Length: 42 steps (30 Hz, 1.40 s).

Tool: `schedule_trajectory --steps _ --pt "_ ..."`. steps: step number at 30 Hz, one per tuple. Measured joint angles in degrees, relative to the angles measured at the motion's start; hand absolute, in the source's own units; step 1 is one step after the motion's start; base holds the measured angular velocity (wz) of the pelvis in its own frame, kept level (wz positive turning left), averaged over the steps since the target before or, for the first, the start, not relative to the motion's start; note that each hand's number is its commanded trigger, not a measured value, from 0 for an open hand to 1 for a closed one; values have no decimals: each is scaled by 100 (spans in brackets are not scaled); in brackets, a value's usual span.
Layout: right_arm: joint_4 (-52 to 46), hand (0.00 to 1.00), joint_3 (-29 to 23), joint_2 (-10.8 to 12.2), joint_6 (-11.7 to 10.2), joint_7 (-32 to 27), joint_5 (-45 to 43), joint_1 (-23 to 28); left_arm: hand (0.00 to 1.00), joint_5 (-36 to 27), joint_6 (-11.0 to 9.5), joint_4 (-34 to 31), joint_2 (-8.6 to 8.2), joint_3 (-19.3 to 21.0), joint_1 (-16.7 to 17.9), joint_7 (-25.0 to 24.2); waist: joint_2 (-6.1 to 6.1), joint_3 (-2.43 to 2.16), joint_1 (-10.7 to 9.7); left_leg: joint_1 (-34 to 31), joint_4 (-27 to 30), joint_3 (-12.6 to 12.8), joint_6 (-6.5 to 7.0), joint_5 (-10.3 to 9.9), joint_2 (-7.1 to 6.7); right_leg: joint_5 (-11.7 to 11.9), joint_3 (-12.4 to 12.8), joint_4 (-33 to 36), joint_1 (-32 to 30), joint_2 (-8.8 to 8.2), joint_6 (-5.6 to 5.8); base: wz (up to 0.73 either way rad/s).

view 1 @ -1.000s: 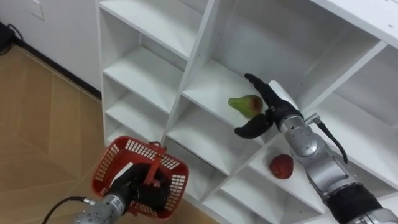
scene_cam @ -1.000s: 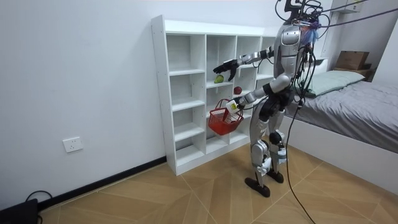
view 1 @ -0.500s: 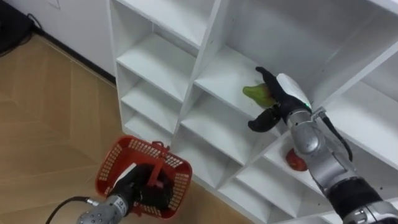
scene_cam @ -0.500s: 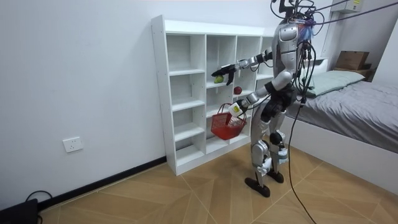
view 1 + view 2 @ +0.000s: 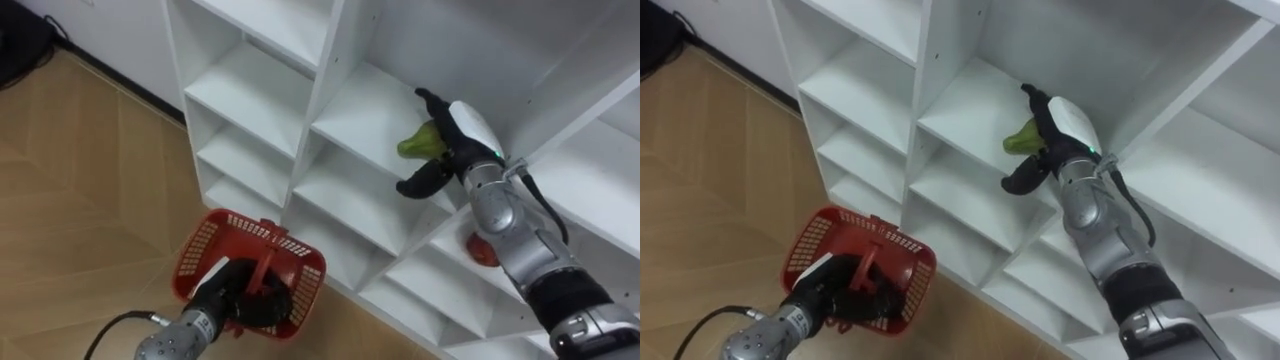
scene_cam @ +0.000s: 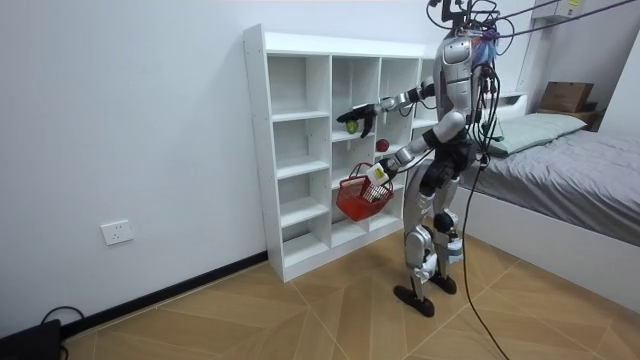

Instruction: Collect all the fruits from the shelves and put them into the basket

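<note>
the right robot hand [image 5: 462, 140] has closed in on the green fruit [image 5: 418, 144] near the middle of its closet shelf [image 5: 355, 105], fingers spread beside it, not yet clasping; the grasp looks next. the left robot hand [image 5: 243, 300] grips the red basket [image 5: 205, 250] by its handle, below that shelf.

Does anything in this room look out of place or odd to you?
Yes: fruit lies loose in a white shelf unit, a green fruit against the right robot hand and a red fruit lower down. The red basket in the left robot hand hangs tilted.
</note>
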Motion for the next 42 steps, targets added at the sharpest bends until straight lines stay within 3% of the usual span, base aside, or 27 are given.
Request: schedule_trajectory --steps 5,15,17,18,19,20,34,42 --pt "4 0 -21 0 -18 2 50 -9 100 -1 0 0 -3 -88 -6 35 46 -27 -3 1 -55 5 7 36 -10 0 -4 3 -27 -14 1 0" --pt "210 0 -27 -2 -182 0 88 -94 100 15 0 1 -23 -157 -7 217 86 -38 -8 6 -73 -9 2 63 -11 0 -17 9 -34 -40 1 0" --pt "209 52 -28 -2 -199 12 123 -99 100 14 0 1 -25 -163 -7 222 88 -38 -8 10 -76 -3 2 63 -10 0 -11 10 -39 -43 1 0" --pt "208 67 -28 -2 -204 16 152 -99 100 14 0 1 -25 -163 -7 228 88 -38 -8 10 -76 5 2 63 -10 0 -9 9 -40 -44 1 0" --pt "191 91 -30 -1 -208 24 216 -101 100 14 0 1 -32 -159 -6 247 90 -39 -7 11 -75 15 2 63 -8 0 -2 9 -45 -43 1 -4" --pt "164 100 -30 -2 -217 44 264 -102 100 24 0 1 -41 -159 -6 262 92 -40 -8 11 -72 26 3 63 -6 0 -1 9 -52 -42 1 -4" --pt "109 100 -34 -7 -246 466 324 -102 100 22 -10 1 -98 -114 -7 373 150 -75 -22 57 -89 87 5 67 6 1 48 16 -51 -65 2 -1" --pt "110 100 -31 -7 -246 497 322 -101 100 20 -162 1 -114 -117 -8 464 144 -72 -36 62 -91 96 9 68 -1 -3 48 23 -51 -78 8 0"
